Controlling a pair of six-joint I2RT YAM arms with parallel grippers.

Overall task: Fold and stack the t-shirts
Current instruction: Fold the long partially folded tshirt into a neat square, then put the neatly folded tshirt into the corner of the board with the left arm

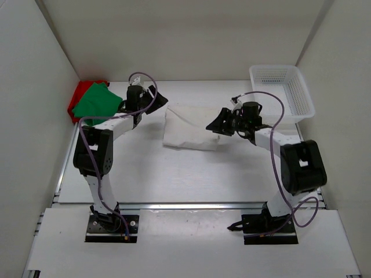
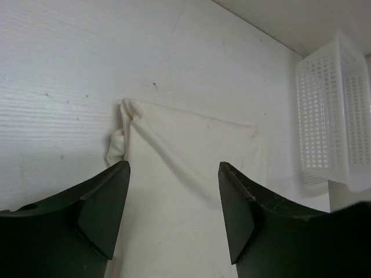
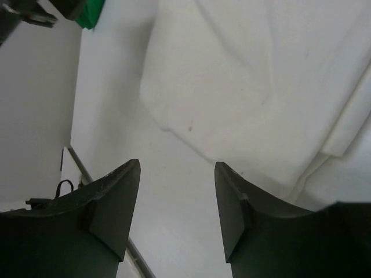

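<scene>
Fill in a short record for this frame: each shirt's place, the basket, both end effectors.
red t-shirt: far left corner, bottom of stack
green t-shirt: lying on the red one
white t-shirt: folded, mid-table, apart from the stack
basket: far right, nothing seen inside
left end effector: open, empty, by the white shirt's left edge
right end effector: open, empty, by its right edge

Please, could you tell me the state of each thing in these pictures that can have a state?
white t-shirt: roughly folded, lying flat, held by neither gripper.
red t-shirt: in the far left corner, mostly covered.
green t-shirt: lying on top of the red t-shirt.
basket: upright, looks empty.
left gripper: open, holding nothing.
right gripper: open, holding nothing.
</scene>
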